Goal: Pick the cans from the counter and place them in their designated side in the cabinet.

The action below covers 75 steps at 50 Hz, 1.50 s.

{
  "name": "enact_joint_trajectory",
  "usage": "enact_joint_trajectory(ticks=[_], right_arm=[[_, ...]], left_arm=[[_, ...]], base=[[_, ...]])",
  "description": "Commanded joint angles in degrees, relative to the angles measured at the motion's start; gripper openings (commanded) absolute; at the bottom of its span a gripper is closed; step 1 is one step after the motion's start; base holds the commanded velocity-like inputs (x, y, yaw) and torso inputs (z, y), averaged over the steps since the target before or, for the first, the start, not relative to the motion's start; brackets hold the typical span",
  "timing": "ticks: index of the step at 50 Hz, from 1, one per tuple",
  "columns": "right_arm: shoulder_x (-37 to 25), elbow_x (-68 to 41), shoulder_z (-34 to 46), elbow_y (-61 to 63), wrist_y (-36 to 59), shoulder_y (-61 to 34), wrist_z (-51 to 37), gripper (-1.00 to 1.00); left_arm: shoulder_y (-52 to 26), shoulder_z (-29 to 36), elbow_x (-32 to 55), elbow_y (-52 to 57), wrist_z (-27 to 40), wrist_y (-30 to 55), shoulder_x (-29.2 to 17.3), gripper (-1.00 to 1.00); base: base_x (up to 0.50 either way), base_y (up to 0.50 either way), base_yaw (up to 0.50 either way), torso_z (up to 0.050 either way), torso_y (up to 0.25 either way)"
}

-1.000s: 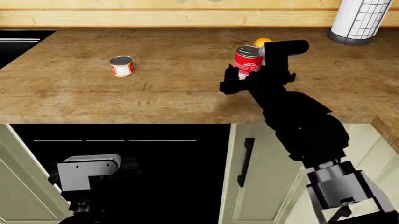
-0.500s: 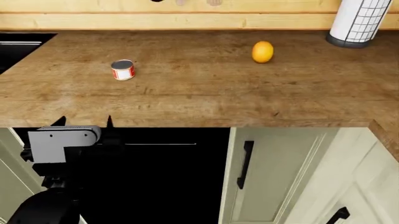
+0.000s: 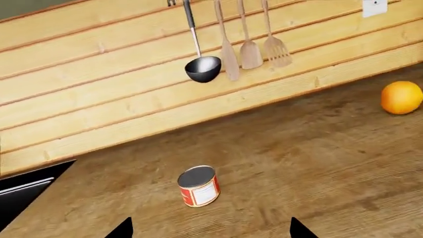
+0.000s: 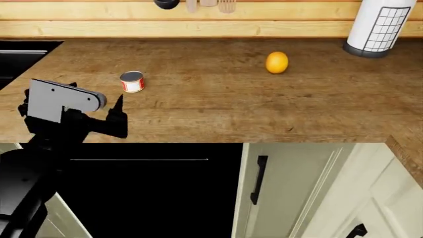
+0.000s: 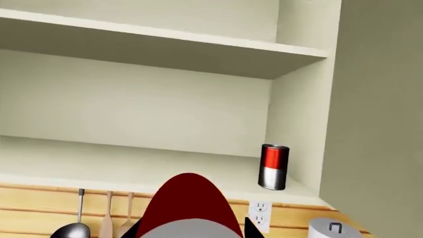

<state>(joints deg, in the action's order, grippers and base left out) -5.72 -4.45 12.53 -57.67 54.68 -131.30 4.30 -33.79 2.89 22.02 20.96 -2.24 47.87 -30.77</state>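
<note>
The short squat can [image 4: 132, 82] stands upright on the brown counter [image 4: 231, 104], left of centre. My left gripper [image 4: 96, 95] hovers just in front of it and a little to its left, open and empty. In the left wrist view the can [image 3: 198, 186] stands ahead of the open left gripper [image 3: 210, 233], apart from both fingertips [image 3: 122, 229]. My right gripper [image 5: 191, 229] is shut on the tall can [image 5: 188, 203], held up in front of the open cabinet [image 5: 132, 163]. The right gripper is out of the head view.
A red-and-silver can [image 5: 274, 166] stands on the cabinet's lower shelf by its right wall. An orange [image 4: 277, 62] lies on the counter at centre right, a paper towel holder [image 4: 377, 25] at back right, a black sink [image 4: 23, 49] at back left. Utensils [image 3: 225, 49] hang on the wall.
The right arm with the tall can has left the head view. My left arm rose from below the counter's edge to above the counter beside the short can.
</note>
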Motion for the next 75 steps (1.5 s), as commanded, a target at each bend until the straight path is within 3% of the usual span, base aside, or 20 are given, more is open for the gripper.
enact_joint_trajectory(ticks=[1, 8, 24, 49, 75], right_arm=[[4.4, 18.6, -10.2, -5.7, -1.0, -3.7, 6.0, -1.00], [4.5, 17.8, -10.3, -6.0, -2.0, -3.7, 5.7, -1.00], [5.5, 18.0, -10.5, 0.9, 4.1, -3.7, 8.7, -1.00], [5.7, 15.8, -7.6, 4.3, 4.7, -3.7, 8.0, -1.00], [5.7, 18.9, -8.4, 8.1, 6.3, -3.7, 9.0, -1.00]], left_arm=[[-11.7, 3.2, 5.6, -4.1, -11.2, 7.4, -6.3, 1.00], [-18.7, 4.6, 8.1, -5.8, -16.7, 10.9, -9.5, 1.00], [-21.9, 4.4, 7.1, -9.4, -17.2, 10.1, -10.8, 1.00], [-21.9, 4.2, 6.6, -10.7, -16.9, 8.8, -11.0, 1.00], [-27.9, 4.8, 7.7, -9.4, -17.5, 12.7, -12.4, 1.00]], base=[[0.00, 0.00, 0.00, 0.048, 0.176], [0.00, 0.00, 0.00, 0.048, 0.179], [0.02, 0.00, 0.00, 0.009, 0.033], [0.41, -0.08, 0.00, 0.000, 0.000], [0.50, 0.00, 0.00, 0.000, 0.002]])
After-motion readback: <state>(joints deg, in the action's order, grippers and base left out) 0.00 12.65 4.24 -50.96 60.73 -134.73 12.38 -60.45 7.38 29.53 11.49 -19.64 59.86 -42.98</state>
